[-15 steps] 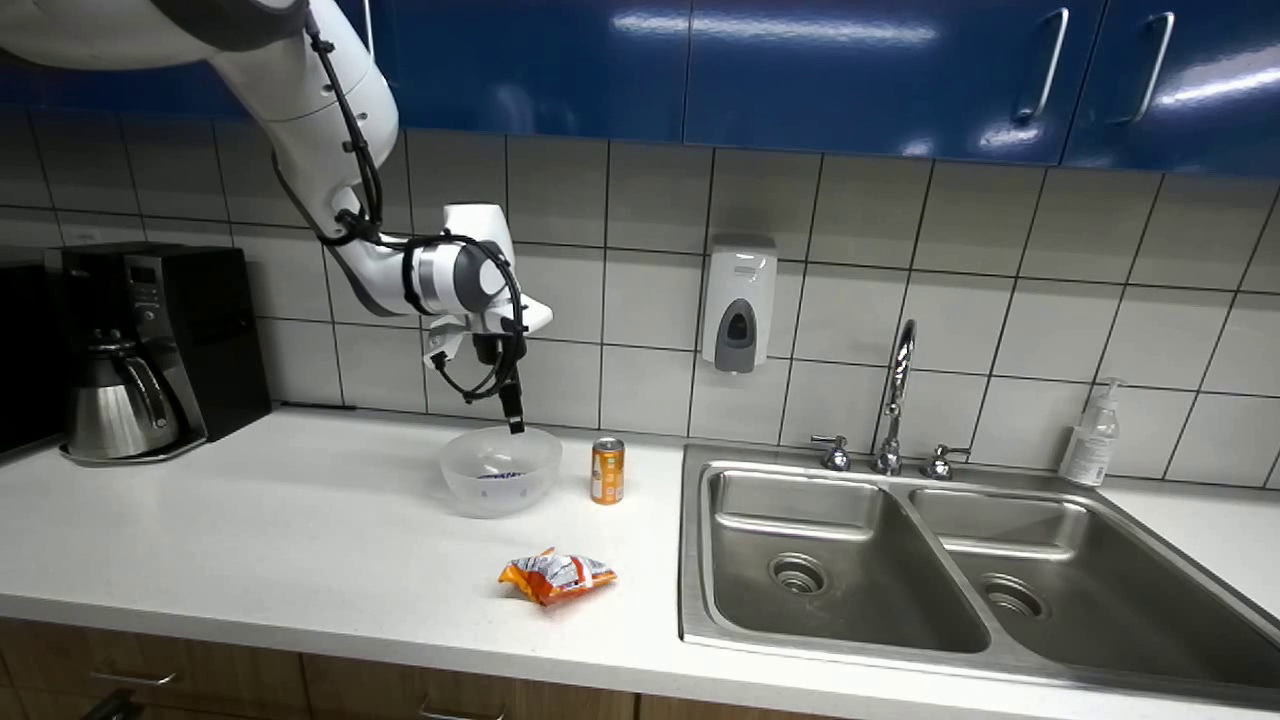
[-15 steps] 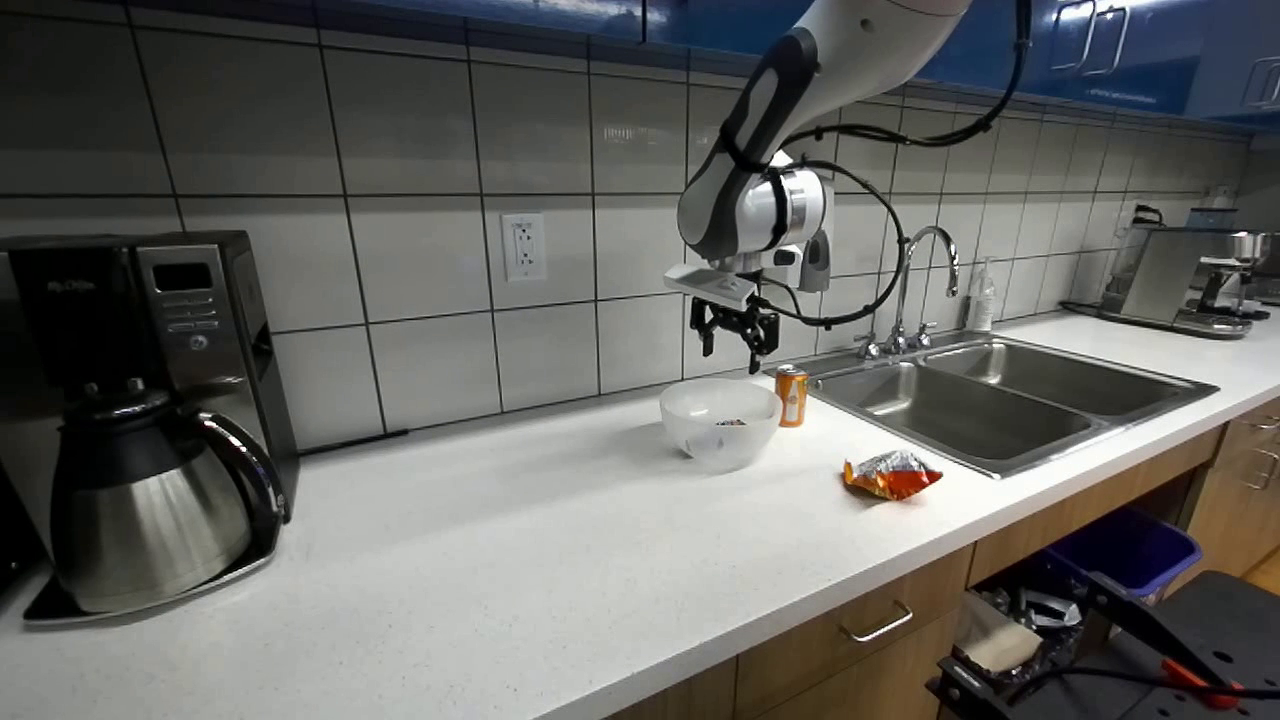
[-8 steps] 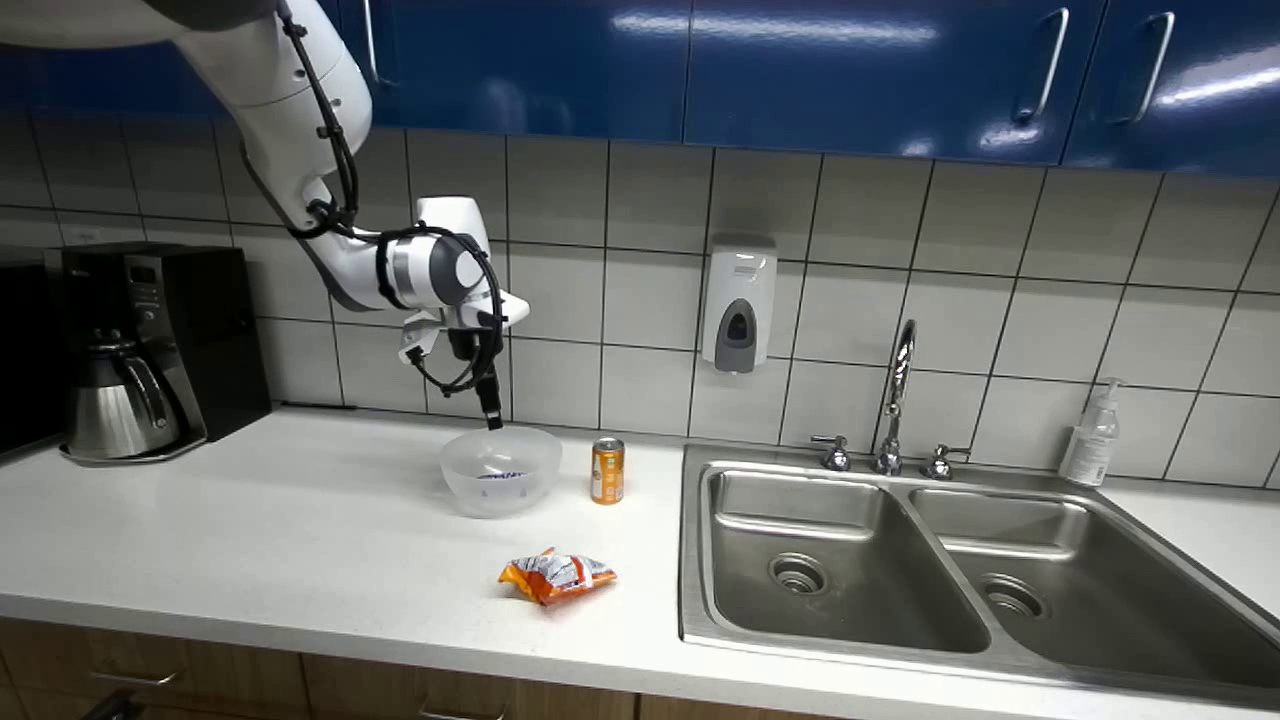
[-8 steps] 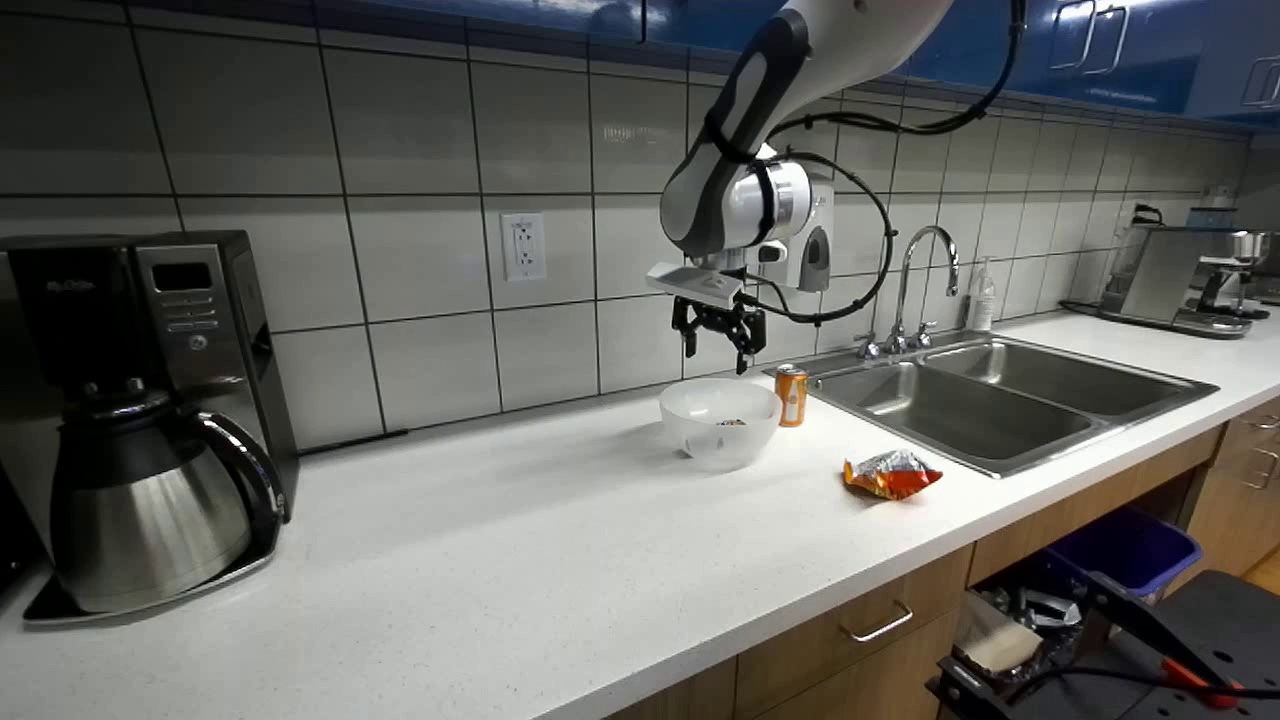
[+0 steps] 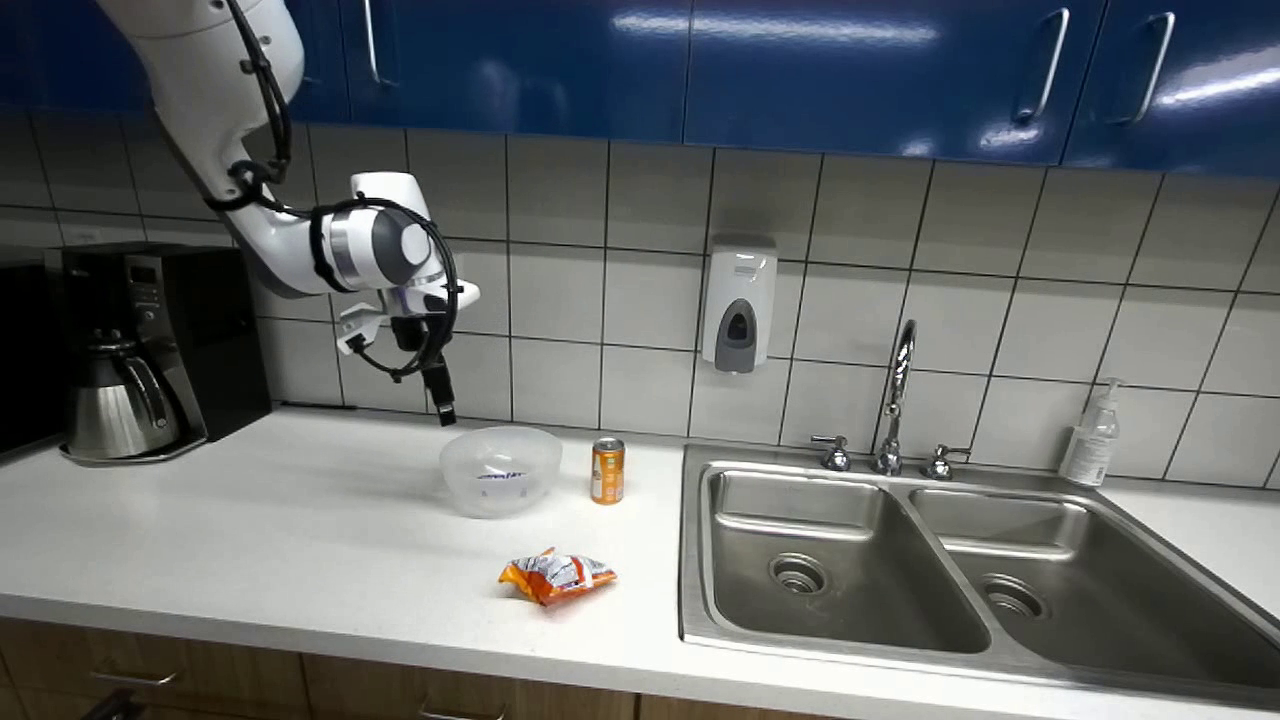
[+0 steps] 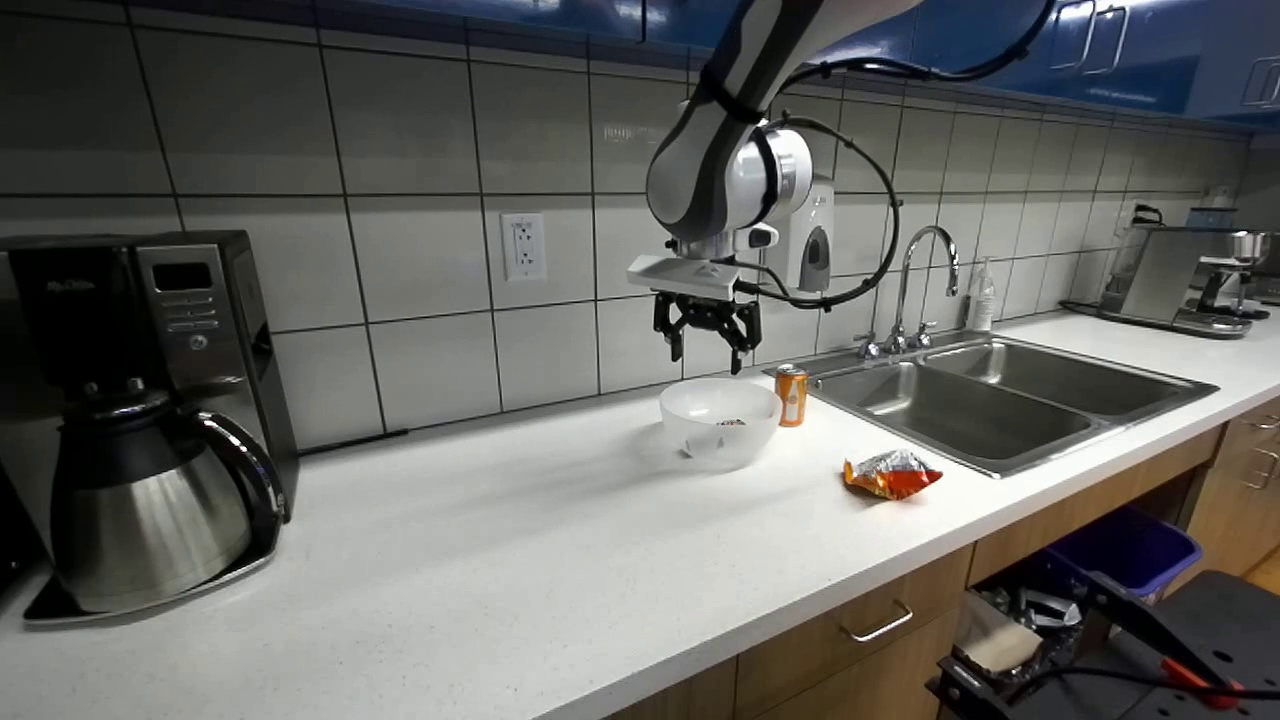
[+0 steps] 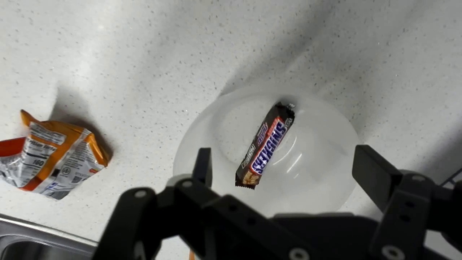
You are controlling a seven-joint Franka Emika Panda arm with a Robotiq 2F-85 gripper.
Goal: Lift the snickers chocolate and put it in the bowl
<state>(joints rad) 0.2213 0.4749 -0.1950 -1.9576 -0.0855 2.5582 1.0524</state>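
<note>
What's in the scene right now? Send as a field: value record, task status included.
target: Snickers bar
target location: inside translucent bowl
effector: gripper, open, holding nothing, not touching the bowl
surface: white countertop
beside bowl: orange can, upright, apart from it
also on surface: orange-and-silver snack bag, crumpled
fixture: double-basin sink, set into the counter
task status: looks complete, with the bar in the bowl
</note>
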